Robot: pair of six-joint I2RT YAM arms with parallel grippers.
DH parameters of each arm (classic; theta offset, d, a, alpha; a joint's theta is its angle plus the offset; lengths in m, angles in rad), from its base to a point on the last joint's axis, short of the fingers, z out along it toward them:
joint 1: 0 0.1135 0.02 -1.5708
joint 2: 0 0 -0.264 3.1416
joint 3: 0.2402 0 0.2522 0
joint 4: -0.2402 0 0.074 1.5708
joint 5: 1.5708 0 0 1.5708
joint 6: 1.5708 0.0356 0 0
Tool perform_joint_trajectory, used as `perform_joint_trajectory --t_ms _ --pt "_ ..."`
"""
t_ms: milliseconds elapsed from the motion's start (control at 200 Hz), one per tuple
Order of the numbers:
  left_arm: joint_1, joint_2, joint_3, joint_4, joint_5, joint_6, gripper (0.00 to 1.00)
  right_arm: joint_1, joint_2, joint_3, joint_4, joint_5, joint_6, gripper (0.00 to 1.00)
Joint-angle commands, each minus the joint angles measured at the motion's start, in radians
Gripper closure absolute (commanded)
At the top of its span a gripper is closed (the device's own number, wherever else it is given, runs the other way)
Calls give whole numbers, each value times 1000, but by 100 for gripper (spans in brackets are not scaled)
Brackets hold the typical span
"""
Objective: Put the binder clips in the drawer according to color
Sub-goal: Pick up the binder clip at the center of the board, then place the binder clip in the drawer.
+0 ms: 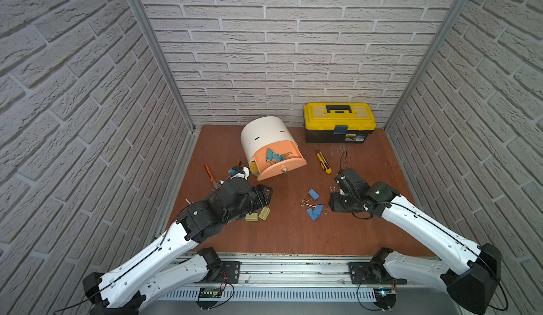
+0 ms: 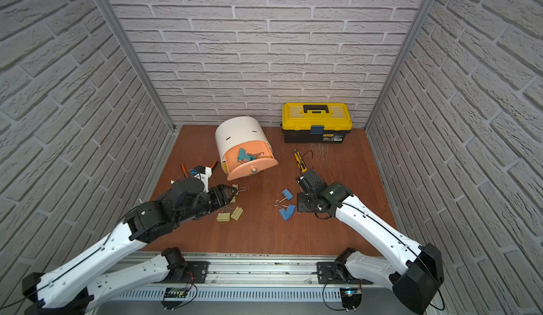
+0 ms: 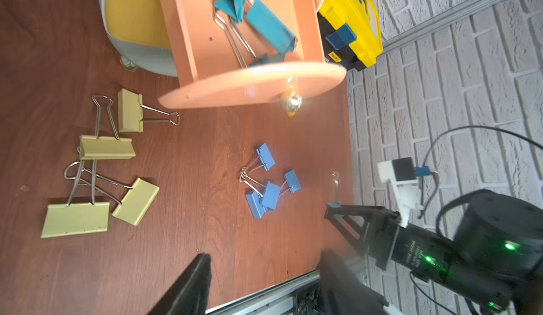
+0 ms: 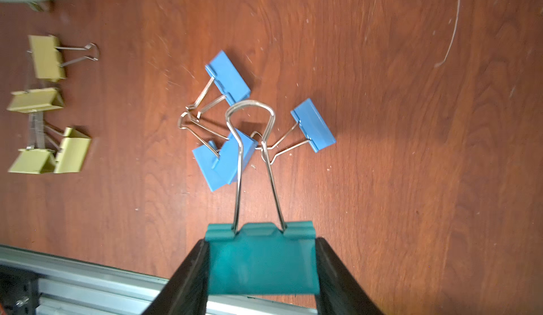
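Observation:
The drawer cabinet (image 1: 264, 134) is a white barrel lying near the back, its peach drawer (image 1: 280, 168) pulled out with teal binder clips (image 1: 271, 155) inside. Several blue clips (image 4: 229, 78) lie tangled on the brown table. Several pale yellow clips (image 3: 105, 147) lie further left. My right gripper (image 4: 261, 243) is shut on a teal clip (image 4: 261, 265) above the blue pile, the clip's wire handles pointing away from the fingers. My left gripper (image 3: 266, 256) hovers open by the yellow clips, with nothing between its fingers.
A yellow-and-black toolbox (image 1: 339, 122) stands against the back wall. A yellow utility knife (image 1: 323, 161) lies right of the drawer, and orange-handled pliers (image 1: 210, 175) lie at the left. A thin scratch shows on the table. Brick walls close in three sides.

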Motion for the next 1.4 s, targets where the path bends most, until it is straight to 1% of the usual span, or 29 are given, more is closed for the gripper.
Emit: perform_joint_trajectory --t_ms 0,110,280,550,710,805,1060,1395 --pt "83 21 53 -17 104 75 36 1 35 121 -36 25 -60 61" --pt "156 63 95 -16 170 114 37 1 94 255 -48 11 -88 61" --pt "236 122 135 8 243 142 37 1 207 458 -69 -35 -131 62" --pt "324 192 183 42 315 172 37 1 391 729 -76 -129 -179 63" --pt "369 220 198 57 342 182 37 3 505 880 -76 -193 -196 63" --pt "394 237 203 70 358 182 37 4 565 958 -81 -211 -201 63" --pt "443 277 232 81 395 196 37 10 694 1103 -88 -241 -204 63" --pt "482 273 216 83 424 197 37 12 773 1148 -81 -237 -207 62"
